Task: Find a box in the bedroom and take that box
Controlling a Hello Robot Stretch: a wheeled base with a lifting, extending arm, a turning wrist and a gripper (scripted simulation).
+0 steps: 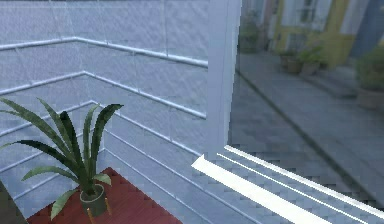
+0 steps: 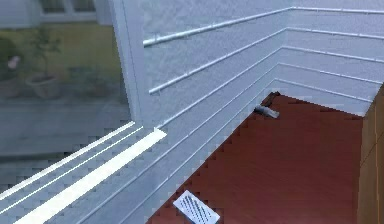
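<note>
I face a corner of pale panelled wall [image 1: 140, 90] with a window [image 1: 310, 90] on the forward view's right. A flat white ribbed thing [image 2: 196, 208] lies on the red-brown floor [image 2: 290, 160] near the arm side view's bottom edge; I cannot tell what it is. A small dark grey object [image 2: 268, 110] lies on the floor against the wall's foot, too small to name.
A potted plant [image 1: 75, 150] with long green leaves stands in the corner at the forward view's lower left. A white window sill [image 2: 80, 175] juts out at the arm side view's left. A brown wooden edge [image 2: 372, 160] runs along the arm side view's right side.
</note>
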